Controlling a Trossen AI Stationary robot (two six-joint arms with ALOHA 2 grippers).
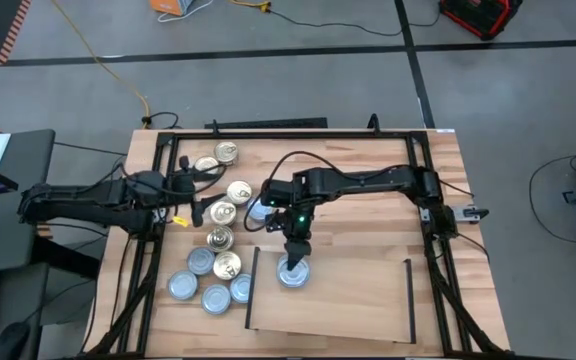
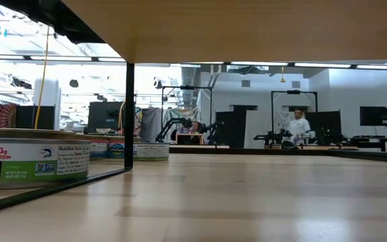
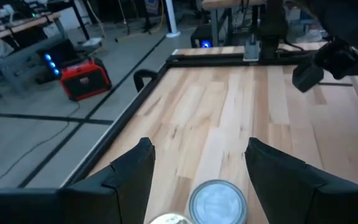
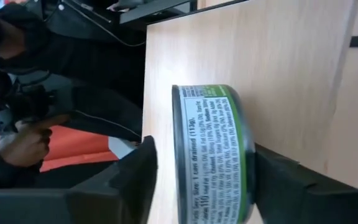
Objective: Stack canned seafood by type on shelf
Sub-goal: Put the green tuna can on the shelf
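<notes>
The shelf (image 1: 338, 300) is a pale board on black side strips, raised over the tabletop; the low view looks under it (image 2: 247, 27). One green-labelled tin (image 1: 293, 272) (image 4: 213, 155) is at the shelf's far left part. My right gripper (image 1: 296, 252) (image 4: 207, 168) stands open about it, one finger toward its lid, the other toward its base. Several loose tins (image 1: 218, 240), gold-lidded and silvery-blue, lie flat on the tabletop left of the shelf. My left gripper (image 1: 196, 184) (image 3: 197, 158) hangs open above them, touching nothing. My right gripper has the tin between its fingers, which lie across the tin's height. A strip of bare wood shows between the lid's rim (image 4: 175, 155) and the finger on that side. Whether the other finger (image 4: 284, 180) touches the tin's base I cannot tell.
A black frame (image 1: 288, 135) runs around the tabletop. Tins (image 2: 32, 165) stand on the tabletop near the shelf's black side strip (image 2: 129, 114). Free board lies right of the placed tin (image 1: 358, 300). A person's hand (image 4: 17, 140) shows beyond the table.
</notes>
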